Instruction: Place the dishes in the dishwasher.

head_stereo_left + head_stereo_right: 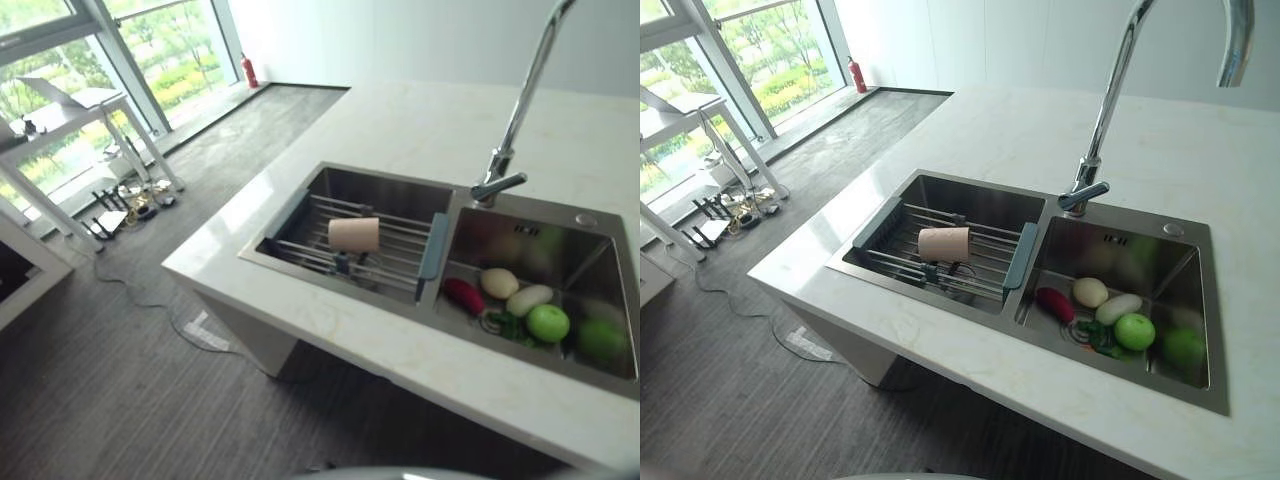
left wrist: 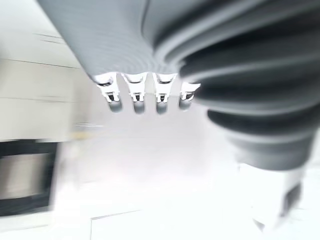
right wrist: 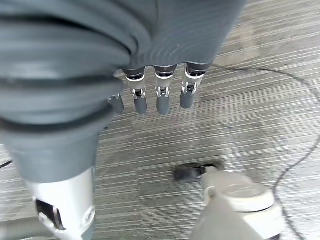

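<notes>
A beige cup (image 1: 354, 234) lies on its side on a wire drying rack (image 1: 401, 251) that spans the left basin of a steel double sink (image 1: 300, 200). The sink is set in a pale stone counter (image 1: 400, 120). My left hand (image 2: 136, 96) appears in the left wrist view with relaxed fingers, holding nothing, in front of a pale blurred surface. My right hand (image 3: 160, 97) hangs over grey carpet in the right wrist view, fingers straight and empty. Both hands are away from the cup.
The right basin holds a red vegetable (image 1: 463, 294), a potato (image 1: 499, 283), a pale gourd (image 1: 528, 299) and a green apple (image 1: 547, 322). A tall tap (image 1: 515, 120) rises between the basins. A white desk (image 1: 75, 115) stands by the window at the left.
</notes>
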Available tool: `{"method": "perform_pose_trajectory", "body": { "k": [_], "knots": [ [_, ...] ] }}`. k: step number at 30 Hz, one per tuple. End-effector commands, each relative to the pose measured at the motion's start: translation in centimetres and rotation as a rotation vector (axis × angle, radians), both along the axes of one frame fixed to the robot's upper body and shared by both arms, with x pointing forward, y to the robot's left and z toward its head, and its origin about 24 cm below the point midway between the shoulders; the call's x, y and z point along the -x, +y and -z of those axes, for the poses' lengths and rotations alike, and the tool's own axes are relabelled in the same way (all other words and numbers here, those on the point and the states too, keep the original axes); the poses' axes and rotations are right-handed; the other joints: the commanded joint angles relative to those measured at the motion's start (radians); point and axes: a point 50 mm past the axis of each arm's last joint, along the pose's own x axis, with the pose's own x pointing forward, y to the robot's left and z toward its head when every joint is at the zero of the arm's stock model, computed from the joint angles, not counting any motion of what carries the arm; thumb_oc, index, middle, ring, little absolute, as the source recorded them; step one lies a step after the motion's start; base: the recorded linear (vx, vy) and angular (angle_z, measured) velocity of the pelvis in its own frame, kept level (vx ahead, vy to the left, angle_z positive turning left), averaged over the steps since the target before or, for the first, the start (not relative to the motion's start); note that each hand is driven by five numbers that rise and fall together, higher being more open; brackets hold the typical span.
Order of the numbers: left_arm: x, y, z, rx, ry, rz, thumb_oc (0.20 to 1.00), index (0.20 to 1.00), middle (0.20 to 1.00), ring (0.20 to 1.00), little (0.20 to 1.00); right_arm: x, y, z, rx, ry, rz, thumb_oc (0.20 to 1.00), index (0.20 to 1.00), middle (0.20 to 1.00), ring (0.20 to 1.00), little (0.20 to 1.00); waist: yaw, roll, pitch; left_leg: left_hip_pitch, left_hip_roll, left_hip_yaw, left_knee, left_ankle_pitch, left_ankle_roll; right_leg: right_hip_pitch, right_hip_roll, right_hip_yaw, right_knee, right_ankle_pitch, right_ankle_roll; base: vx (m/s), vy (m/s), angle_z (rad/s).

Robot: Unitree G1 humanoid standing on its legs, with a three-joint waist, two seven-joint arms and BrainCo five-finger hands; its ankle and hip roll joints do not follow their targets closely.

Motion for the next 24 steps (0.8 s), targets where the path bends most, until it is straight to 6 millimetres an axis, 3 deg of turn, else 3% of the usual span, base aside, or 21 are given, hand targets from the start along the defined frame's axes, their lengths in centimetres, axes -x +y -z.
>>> {"method": "perform_pose_trajectory", "body": {
  "k": [1,4,5,6,8,10,16,19,24],
  "knots": [
    [-2.7,-0.9,-4.5,-0.176,0.075,0.154,1.0,1.0,1.0,1.0,1.0,-3.1,0.5,0.3,-0.026,-0.088,0.001,1.0,1.0,1.0,1.0,1.0,-0.015,0.006,0.04,0.004,0.002,-0.028,0.007,-0.066,-0.007,-0.029,-0.037,-0.038,0.109,-0.059,0.072,0.03,-0.001,-0.01],
    [-6.3,-3.3,-7.7,-0.318,0.173,0.339,1.0,1.0,1.0,1.0,1.0,-3.1,0.8,0.4,-0.037,-0.091,-0.012,1.0,1.0,1.0,1.0,1.0,-0.027,0.008,0.035,0.01,-0.001,-0.011,0.007,-0.072,-0.003,-0.034,-0.037,-0.031,0.116,-0.062,0.075,0.06,-0.021,-0.06],
    [-8.6,-5.2,-9.0,-0.376,0.23,0.438,1.0,1.0,1.0,1.0,1.0,-3.2,0.9,0.5,-0.047,-0.09,-0.022,1.0,1.0,1.0,1.0,1.0,-0.038,0.006,0.032,0.014,-0.001,0.003,0.007,-0.076,-0.001,-0.037,-0.037,-0.03,0.119,-0.062,0.077,0.05,-0.028,-0.1],
    [-8.9,-5.4,-9.0,-0.381,0.238,0.449,1.0,1.0,1.0,1.0,1.0,-3.1,0.9,0.5,-0.048,-0.09,-0.02,1.0,1.0,1.0,1.0,1.0,-0.036,0.006,0.031,0.014,-0.002,0.005,0.007,-0.077,-0.001,-0.038,-0.037,-0.029,0.12,-0.062,0.077,0.07,-0.036,-0.12],
    [-11.4,-7.7,-9.5,-0.438,0.305,0.568,1.0,1.0,1.0,1.0,1.0,-3.0,1.2,0.6,-0.059,-0.087,-0.028,1.0,1.0,1.0,1.0,1.0,-0.045,0.003,0.029,0.019,-0.003,0.018,0.007,-0.082,0.004,-0.047,-0.037,-0.021,0.128,-0.064,0.079,0.07,-0.036,-0.07],
    [-13.6,-9.9,-9.2,-0.488,0.394,0.668,1.0,1.0,1.0,1.0,1.0,-2.9,1.6,0.7,-0.072,-0.085,-0.033,1.0,1.0,1.0,1.0,1.0,-0.054,-0.002,0.029,0.025,-0.005,0.034,0.007,-0.089,0.011,-0.058,-0.038,-0.014,0.139,-0.063,0.083,0.08,-0.047,-0.08],
    [-17.3,-14.1,-7.1,-0.595,0.569,0.801,1.0,1.0,1.0,1.0,1.0,-2.9,2.4,1.0,-0.087,-0.081,-0.032,1.0,1.0,1.0,1.0,1.0,-0.087,-0.012,0.047,0.023,-0.01,0.068,0.019,-0.099,0.027,-0.099,-0.044,0.014,0.162,-0.051,0.092,0.08,-0.033,-0.23],
    [-18.2,-14.5,-5.6,-0.583,0.641,0.827,1.0,1.0,1.0,1.0,1.0,-3.0,2.4,0.9,-0.08,-0.092,-0.049,1.0,1.0,1.0,1.0,1.0,-0.11,-0.013,0.072,0.008,-0.015,0.089,0.026,-0.099,0.034,-0.134,-0.051,0.029,0.174,-0.039,0.098,0.03,0.007,-0.24],
    [-19.0,-15.1,-5.0,-0.622,0.679,0.838,1.0,1.0,1.0,1.0,1.0,-3.1,1.5,0.4,-0.055,-0.098,-0.055,1.0,1.0,1.0,1.0,1.0,-0.13,-0.015,0.108,-0.039,-0.016,0.114,0.066,-0.109,0.038,-0.186,-0.06,0.043,0.186,-0.031,0.099,-0.02,0.051,-0.19]
  ]
}}
